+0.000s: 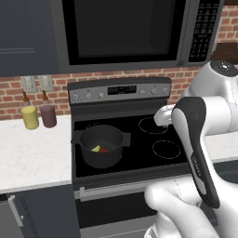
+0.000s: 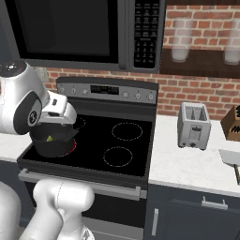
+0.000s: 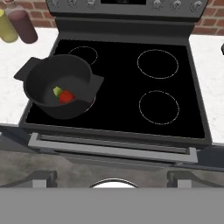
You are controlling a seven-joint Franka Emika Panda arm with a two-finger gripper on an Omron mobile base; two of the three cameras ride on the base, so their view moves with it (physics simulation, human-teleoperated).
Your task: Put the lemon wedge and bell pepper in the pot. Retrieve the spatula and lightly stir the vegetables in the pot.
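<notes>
Pot (image 3: 61, 89) on stove (image 3: 175, 113), front-left burner. Lemon wedge (image 3: 57, 91) and bell pepper (image 3: 66, 96) inside pot, touching. Spatula (image 2: 231, 158) far right of pot, on worktop (image 2: 187, 168) beyond toaster (image 2: 194, 125). End effector (image 3: 112, 181) raised, pulled back from pot toward stove front, fingers spread wide, nothing held.

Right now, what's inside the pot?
Inside the pot lie the lemon wedge and the bell pepper, side by side on its dark floor. In the right base view the arm covers part of the pot, and the near wall hides the pepper there.
</notes>
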